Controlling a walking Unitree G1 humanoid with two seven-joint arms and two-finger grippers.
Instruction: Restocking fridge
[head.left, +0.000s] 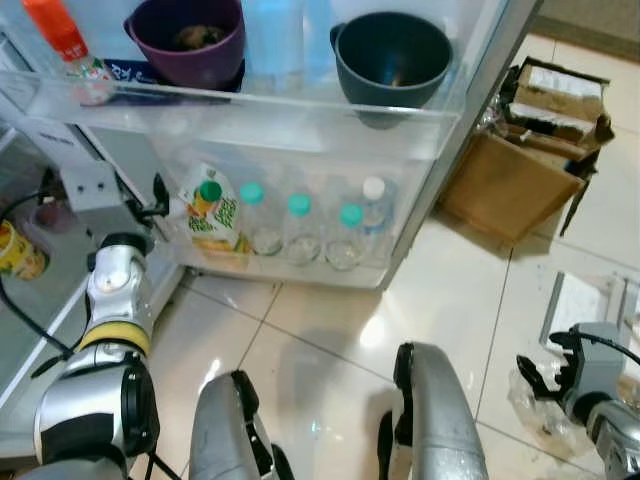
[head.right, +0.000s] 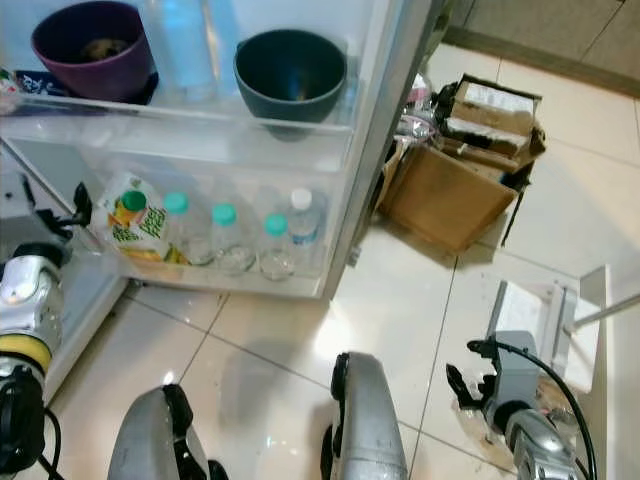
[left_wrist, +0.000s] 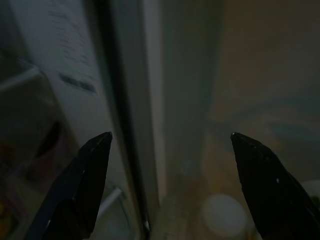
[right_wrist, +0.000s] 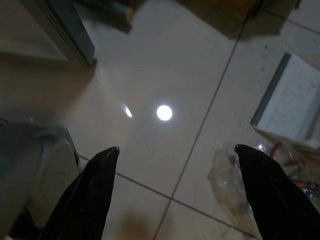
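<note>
The fridge door (head.left: 420, 210) stands open in front of me. Its lower shelf holds a juice carton with a green cap (head.left: 212, 212) and several small water bottles (head.left: 300, 228) in a row. On the upper shelf (head.left: 250, 105) sit a purple bowl (head.left: 187, 40), a dark blue-grey bowl (head.left: 392, 60) and an orange-capped bottle (head.left: 65, 45). My left gripper (left_wrist: 170, 136) is open and empty, raised beside the lower shelf's left end, one finger (head.left: 160, 192) close to the carton. My right gripper (right_wrist: 177, 148) hangs low at the right, open and empty over the tiled floor.
An open cardboard box (head.left: 520, 165) stands on the floor right of the door. A white frame (head.left: 585, 300) and crumpled clear plastic (right_wrist: 235, 185) lie near my right gripper. A yellow tin (head.left: 15, 250) sits inside the fridge at far left. My legs (head.left: 435, 420) show below.
</note>
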